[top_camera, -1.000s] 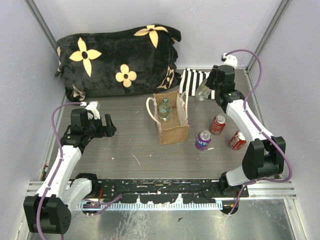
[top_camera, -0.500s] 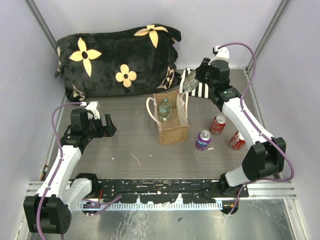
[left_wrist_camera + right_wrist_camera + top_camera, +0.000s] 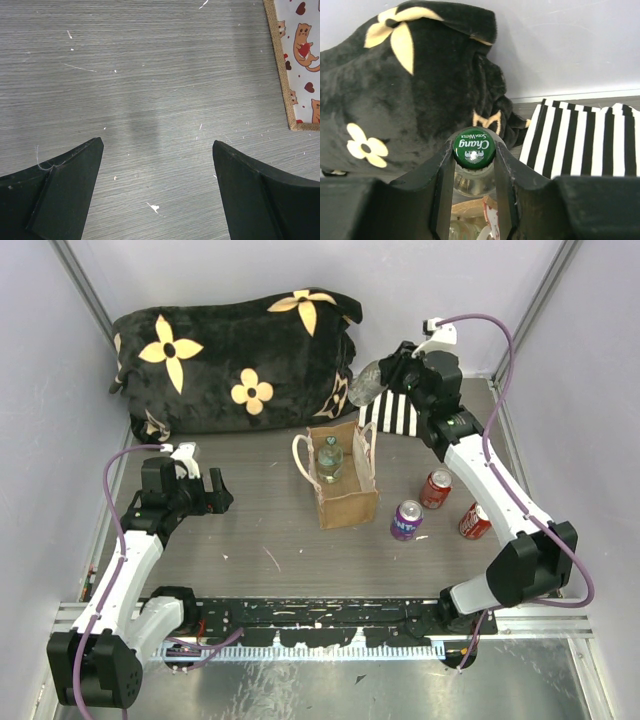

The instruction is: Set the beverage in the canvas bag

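Observation:
The canvas bag (image 3: pixel 345 495) stands open at mid-table, tan with cream handles, and a glass bottle (image 3: pixel 329 460) sits inside it. My right gripper (image 3: pixel 386 376) is shut on the neck of a second clear glass bottle (image 3: pixel 365 386) with a green cap (image 3: pixel 474 148). It holds the bottle in the air behind the bag, at the left end of the striped cloth. The bag's tan rim (image 3: pixel 467 207) shows below the bottle between my fingers. My left gripper (image 3: pixel 214 491) is open and empty over bare table, left of the bag (image 3: pixel 281 65).
A black flowered pillow (image 3: pixel 235 360) lies along the back wall. A black-and-white striped cloth (image 3: pixel 402 416) lies at the back right. A red can (image 3: pixel 436 488), a purple can (image 3: pixel 406 520) and a tipped red can (image 3: pixel 475 521) sit right of the bag.
My right gripper has lifted the bottle off the striped cloth and carried it up and to the left, toward the back of the bag. The left arm has not moved.

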### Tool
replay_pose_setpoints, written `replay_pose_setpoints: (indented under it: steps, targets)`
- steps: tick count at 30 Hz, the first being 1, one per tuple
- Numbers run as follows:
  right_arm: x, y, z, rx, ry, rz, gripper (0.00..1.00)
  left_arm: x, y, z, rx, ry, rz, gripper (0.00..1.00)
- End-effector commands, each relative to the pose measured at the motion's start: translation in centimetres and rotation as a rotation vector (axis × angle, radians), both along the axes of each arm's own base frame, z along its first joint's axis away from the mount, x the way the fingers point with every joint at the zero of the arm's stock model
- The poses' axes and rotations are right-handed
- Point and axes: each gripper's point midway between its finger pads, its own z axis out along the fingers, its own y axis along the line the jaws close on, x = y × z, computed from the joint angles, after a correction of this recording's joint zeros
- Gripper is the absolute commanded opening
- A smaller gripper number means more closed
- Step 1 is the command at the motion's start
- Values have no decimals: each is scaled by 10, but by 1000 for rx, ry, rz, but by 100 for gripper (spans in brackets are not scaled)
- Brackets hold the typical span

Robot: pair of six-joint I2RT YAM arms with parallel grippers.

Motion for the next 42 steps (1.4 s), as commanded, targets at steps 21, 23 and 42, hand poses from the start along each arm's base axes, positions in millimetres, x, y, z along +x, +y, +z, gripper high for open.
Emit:
replay_pose_setpoints:
  steps: [21, 23, 42]
  targets:
    - [-90, 30, 101, 101, -266, 164, 1, -6, -4, -6, -28, 24, -6, 98]
    - [-93, 30, 94, 98, -250, 167, 1, -6, -4, -6, -29, 24, -5, 98]
    - [-102, 39, 25, 10, -72, 210, 1, -5, -5, -7, -36, 30, -4, 98]
